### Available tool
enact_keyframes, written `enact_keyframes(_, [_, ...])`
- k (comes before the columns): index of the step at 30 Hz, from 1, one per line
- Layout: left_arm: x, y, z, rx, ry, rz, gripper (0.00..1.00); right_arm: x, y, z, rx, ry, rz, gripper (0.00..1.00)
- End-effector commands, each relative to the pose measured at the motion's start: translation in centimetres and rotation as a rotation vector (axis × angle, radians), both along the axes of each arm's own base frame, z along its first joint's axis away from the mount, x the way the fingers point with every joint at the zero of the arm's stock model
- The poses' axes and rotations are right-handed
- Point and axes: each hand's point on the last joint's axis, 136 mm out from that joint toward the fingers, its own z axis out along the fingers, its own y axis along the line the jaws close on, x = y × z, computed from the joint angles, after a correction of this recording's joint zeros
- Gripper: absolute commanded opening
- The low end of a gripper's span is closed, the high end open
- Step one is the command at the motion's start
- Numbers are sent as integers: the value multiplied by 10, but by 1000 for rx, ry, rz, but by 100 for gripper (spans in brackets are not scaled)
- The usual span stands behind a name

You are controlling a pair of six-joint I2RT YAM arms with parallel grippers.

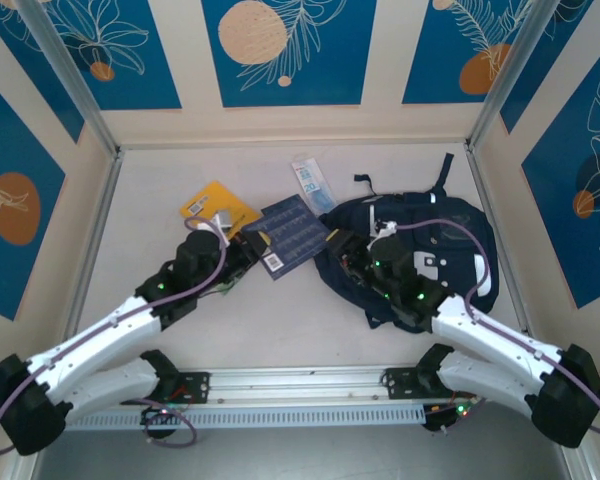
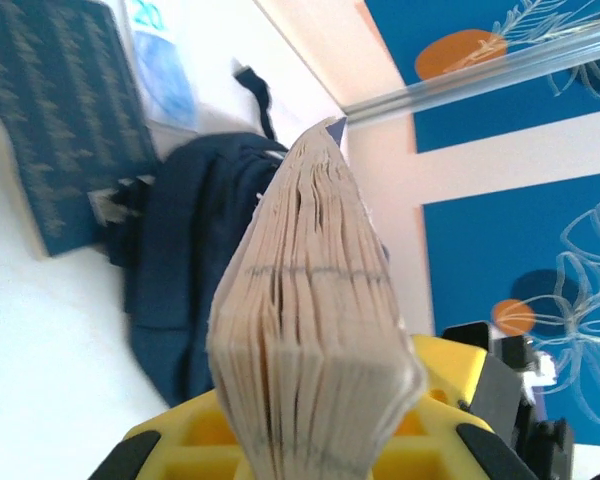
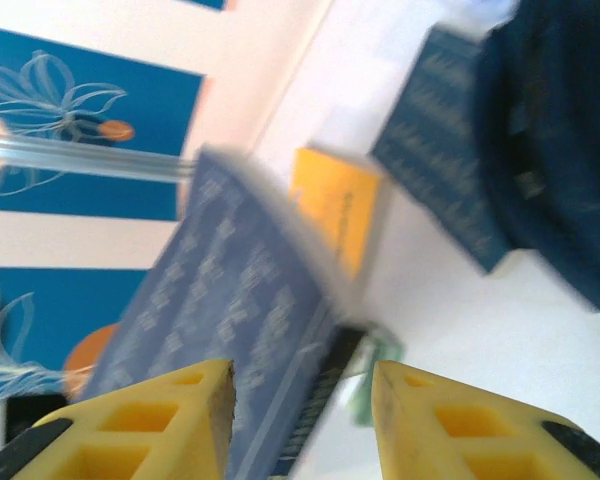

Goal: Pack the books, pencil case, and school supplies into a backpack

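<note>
Pinching a dark navy book (image 2: 305, 300) by one end, your left tool (image 2: 310, 440) holds it roughly flat — its long axis points away toward the backpack (image 1: 410, 205), lying to the right across the desk (image 1: 280, 330). Your right tool (image 3: 302, 380) hovers spread beside that backpack — nearer it.

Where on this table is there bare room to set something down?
Bare table lies left of the yellow book, toward the left wall, and along the near middle, past the metal rail. It is crowded from the yellow book across the navy book and pale blue packet to the backpack.
</note>
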Motion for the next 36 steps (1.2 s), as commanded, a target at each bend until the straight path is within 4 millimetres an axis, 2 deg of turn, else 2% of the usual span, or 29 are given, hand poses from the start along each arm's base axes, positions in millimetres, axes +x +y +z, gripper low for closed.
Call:
enact_keyframes(1, [-5,34,21,219,-113,31,0,-11,-32,-26,-191,49,20,44])
enact_keyframes(3, [-10,48,21,345,-132,29,0,-12,-43,-27,-245,28,82,47])
enact_keyframes(6, [-15,58,21,478,-149,-9,0,-9,-60,-32,-357,73,149,47])
enact_keyframes(9, [-21,47,29,555,-194,-138,0,-2,-74,-40,-491,176,200,45])
enact_keyframes(12, [-25,38,37,617,-240,-240,0,8,-79,-45,-550,229,256,45])
enact_keyframes(16, [-24,38,46,688,-312,-285,0,28,-81,-49,-558,277,313,44])
enact_keyframes(20, [-25,34,45,695,-373,-310,0,48,-96,-68,-578,378,311,38])
enact_keyframes(28, [-29,35,42,659,-364,-321,0,62,-82,-96,-526,415,407,28])
enact_keyframes(31, [-29,34,42,651,-360,-325,0,61,-76,-103,-515,424,430,17])
enact_keyframes(35, [-27,35,41,639,-343,-320,0,56,-74,-116,-547,459,454,12])
enact_keyframes(36, [-26,35,40,635,-336,-320,0,56,-76,-118,-556,466,456,6])
